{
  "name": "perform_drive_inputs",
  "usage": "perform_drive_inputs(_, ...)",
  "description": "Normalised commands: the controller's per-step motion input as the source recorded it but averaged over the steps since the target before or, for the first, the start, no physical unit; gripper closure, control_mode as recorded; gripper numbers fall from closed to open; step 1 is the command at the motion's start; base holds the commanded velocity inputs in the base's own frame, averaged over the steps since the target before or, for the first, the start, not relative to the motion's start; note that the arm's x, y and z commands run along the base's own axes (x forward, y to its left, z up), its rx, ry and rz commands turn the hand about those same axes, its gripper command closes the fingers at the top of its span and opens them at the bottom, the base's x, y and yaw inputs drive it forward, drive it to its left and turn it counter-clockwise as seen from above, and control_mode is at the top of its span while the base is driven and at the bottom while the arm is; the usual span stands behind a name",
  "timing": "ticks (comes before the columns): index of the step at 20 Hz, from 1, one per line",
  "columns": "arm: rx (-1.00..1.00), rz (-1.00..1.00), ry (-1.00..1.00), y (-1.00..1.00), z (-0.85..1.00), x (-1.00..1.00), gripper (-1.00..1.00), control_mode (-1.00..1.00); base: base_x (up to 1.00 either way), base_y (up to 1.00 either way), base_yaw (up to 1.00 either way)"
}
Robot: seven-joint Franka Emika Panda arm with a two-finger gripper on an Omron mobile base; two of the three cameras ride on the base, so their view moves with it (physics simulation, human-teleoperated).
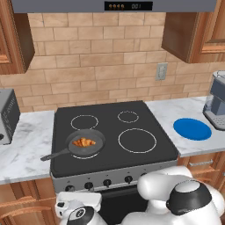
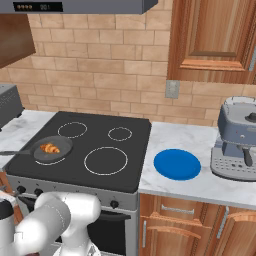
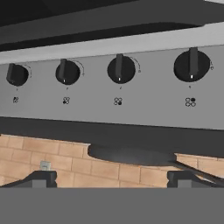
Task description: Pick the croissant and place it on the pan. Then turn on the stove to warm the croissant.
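in the pan (image 1: 86,143) lies the croissant (image 1: 84,142), well apart from the wide-open, empty pincer (image 3: 111,179).

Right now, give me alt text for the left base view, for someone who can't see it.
A croissant lies in a dark pan on the front-left burner of a black stove. A blue plate sits on the marble counter to its right.
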Motion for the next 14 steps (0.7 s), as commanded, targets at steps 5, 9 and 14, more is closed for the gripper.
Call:
perform_drive_inputs(5, -0.03, 0.00, 0.00, 0.28, -0.16, 0.00, -1.00, -1.00, 0.00, 0.00, 0.00)
perform_drive_inputs(9, -0.01, 0.00, 0.00, 0.19, -0.13, 0.00, -1.00, -1.00, 0.00, 0.00, 0.00)
perform_drive_inputs(14, 0.00, 0.00, 0.00, 0.00, -0.14, 0.00, -1.00, -1.00, 0.00, 0.00, 0.00)
